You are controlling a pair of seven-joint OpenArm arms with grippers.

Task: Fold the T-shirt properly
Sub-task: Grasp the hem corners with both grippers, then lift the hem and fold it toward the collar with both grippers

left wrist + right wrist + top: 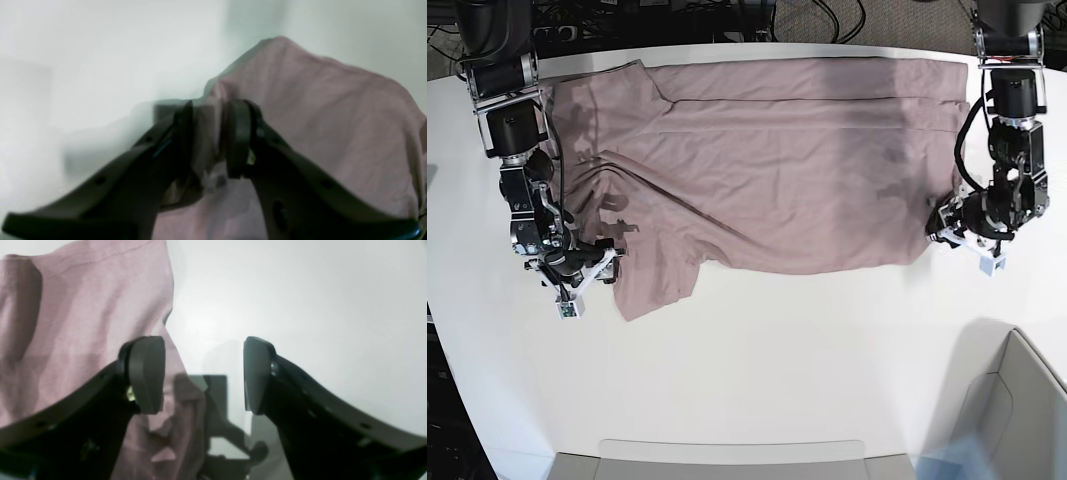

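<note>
Base view: set high above the white table (757,350), looking almost straight down, far enough to take in both arms and the whole spread T-shirt (777,160).

Left wrist view: mounted just behind the left gripper (208,133), looking along its fingers (237,136) at very close range, low toward the table (100,50); cloth (333,110) fills the right half, blurred. Same spot as the T-shirt's edge near the table's right edge in the base view, by the left gripper (942,225).

Right wrist view: mounted just behind the right gripper (204,373), equally close, facing the table (300,306) past the cloth (83,306) on the left. Matches the sleeve region by the right gripper (597,255) near the table's left edge overhead.
</note>
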